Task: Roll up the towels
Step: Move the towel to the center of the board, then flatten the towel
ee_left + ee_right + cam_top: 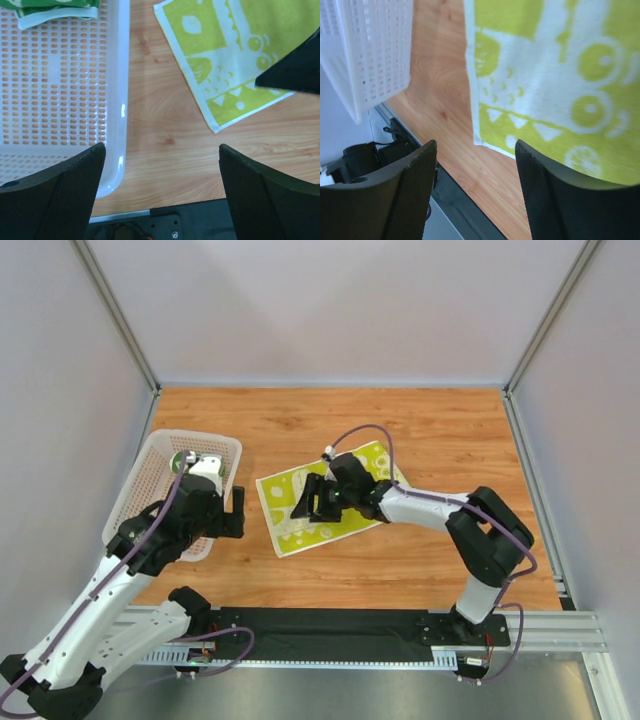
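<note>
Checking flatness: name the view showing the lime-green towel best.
Top external: the whole lime-green towel lies spread flat, the right gripper overlapping its middle. Left wrist shows one end; right wrist, a close-up of one corner.

Left gripper, black mesh-textured fingers spread wide, nothing between them but bare wooden tabletop. Ahead of the left finger, white perforated basket, its rounded corner just beside that fingertip. Inside the basket, at the far edge, green towel with white pattern, cut off by the frame. Ahead and to the right, yellow-lime towel with white patches, flat on the wood, apart from the basket. Over its right edge, black angular part. Below the gripper, black base plate.
</note>
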Controlling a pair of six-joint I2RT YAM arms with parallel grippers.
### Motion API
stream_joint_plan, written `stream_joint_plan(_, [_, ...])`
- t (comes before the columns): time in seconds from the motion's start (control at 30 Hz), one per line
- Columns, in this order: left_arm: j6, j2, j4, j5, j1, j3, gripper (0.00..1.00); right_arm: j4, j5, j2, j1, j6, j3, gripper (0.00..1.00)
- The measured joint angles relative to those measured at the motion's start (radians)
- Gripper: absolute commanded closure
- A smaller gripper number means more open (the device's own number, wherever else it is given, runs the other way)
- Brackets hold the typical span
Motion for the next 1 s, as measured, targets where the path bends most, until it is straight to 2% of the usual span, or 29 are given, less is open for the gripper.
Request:
stream_joint_plan(0.3, [-0.096, 0.188, 0.114, 0.163, 0.000, -0.094, 0.01, -0.216, 0.140, -0.385, -0.310, -0.131, -0.165, 0.31])
stream_joint_plan(0.43, [-0.153, 0.285, 0.186, 0.206, -0.011, -0.163, 0.01, -0.299, 0.154, -0.496, -0.412, -0.191, -0.215, 0.31])
stream_joint_plan(0.7, [-0.237, 0.516, 0.351, 0.266, -0.062, -0.201, 0.07, -0.424, 0.177, -0.557, -0.620, -0.254, -0.293, 0.31])
stream_joint_plan(1.0, [-0.343, 0.630, 0.417, 0.270, -0.129, -0.204, 0.21, -0.468, 0.159, -0.569, -0.717, -0.298, -0.332, 0.31])
